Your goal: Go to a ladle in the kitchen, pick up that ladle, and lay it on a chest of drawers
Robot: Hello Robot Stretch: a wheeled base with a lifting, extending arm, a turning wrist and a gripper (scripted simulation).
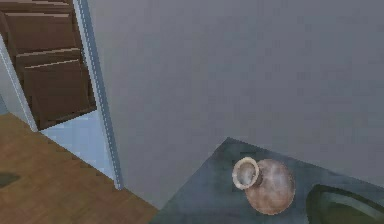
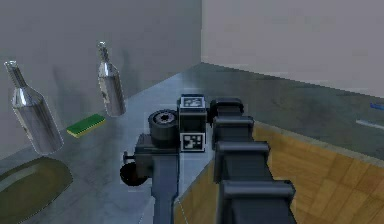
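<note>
My arm [image 2: 240, 170] rises from the arm side view's bottom edge as a dark square bar over a grey countertop [image 2: 150, 100]. Two white marker squares [image 2: 192, 120] stand at its far end, and the gripper's dark body [image 2: 145, 158] sits left of them, above the counter. I cannot make out the fingers, so I cannot tell whether the gripper holds anything. In the forward view a round pinkish vase [image 1: 265, 184] lies on the dark countertop [image 1: 205, 185] at the lower right.
Two grey glass bottles [image 2: 30, 110] [image 2: 110, 82] stand on the counter, with a green sponge [image 2: 87, 124] between them and an olive-brown bowl [image 2: 30, 185] at the lower left. A grey wall [image 1: 230, 70] faces me. A doorway with a brown panelled door lies at the left. Wood floor [image 2: 330, 170] lies at the lower left.
</note>
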